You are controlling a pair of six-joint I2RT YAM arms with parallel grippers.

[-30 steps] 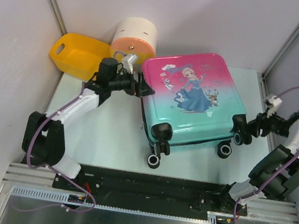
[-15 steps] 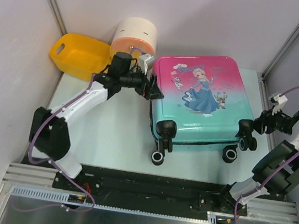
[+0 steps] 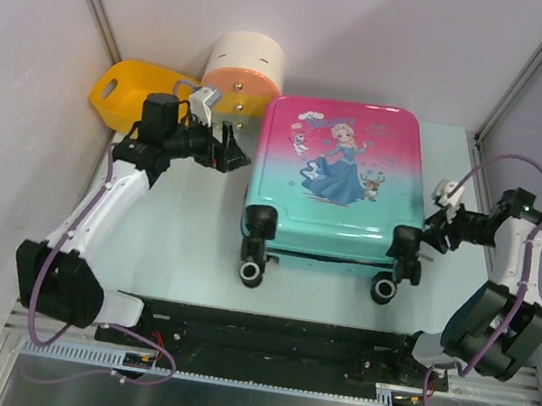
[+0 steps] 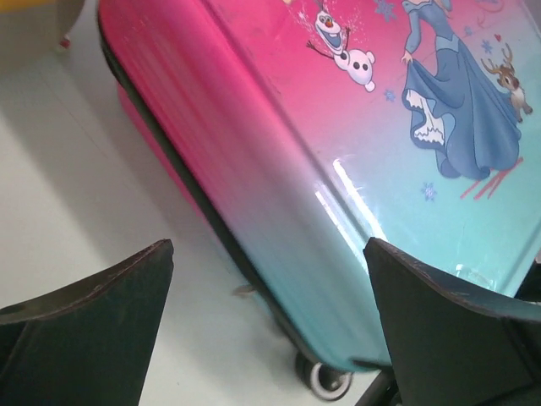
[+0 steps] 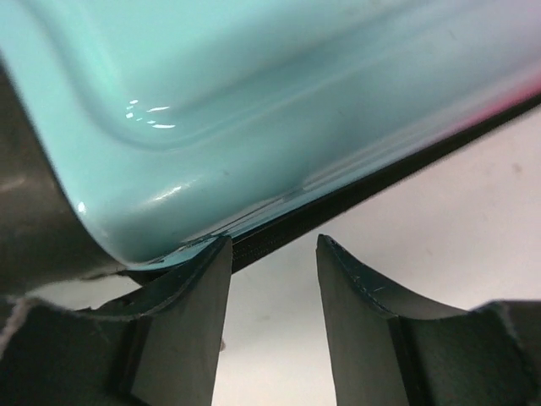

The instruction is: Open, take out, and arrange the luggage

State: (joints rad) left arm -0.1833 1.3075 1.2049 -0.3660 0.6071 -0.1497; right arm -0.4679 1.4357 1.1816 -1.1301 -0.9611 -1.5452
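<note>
The luggage lies flat in the middle of the table with the princess print up, the pink end far and the black wheels towards me. My left gripper is open wide and empty, just off the case's left edge. In the left wrist view the case fills the upper right, with its side between my spread fingers. My right gripper is open at the case's near right corner. In the right wrist view its left finger touches the black zip edge under the teal shell.
A yellow plastic basket sits at the far left. A cream and orange round drawer box stands beside it, close to the case's far left corner. Grey walls and metal posts enclose the table on three sides.
The case has turned and slid until its wheels face the near edge squarely. My left gripper has drawn back left, off the case. My right gripper has moved in towards the case's right corner.
</note>
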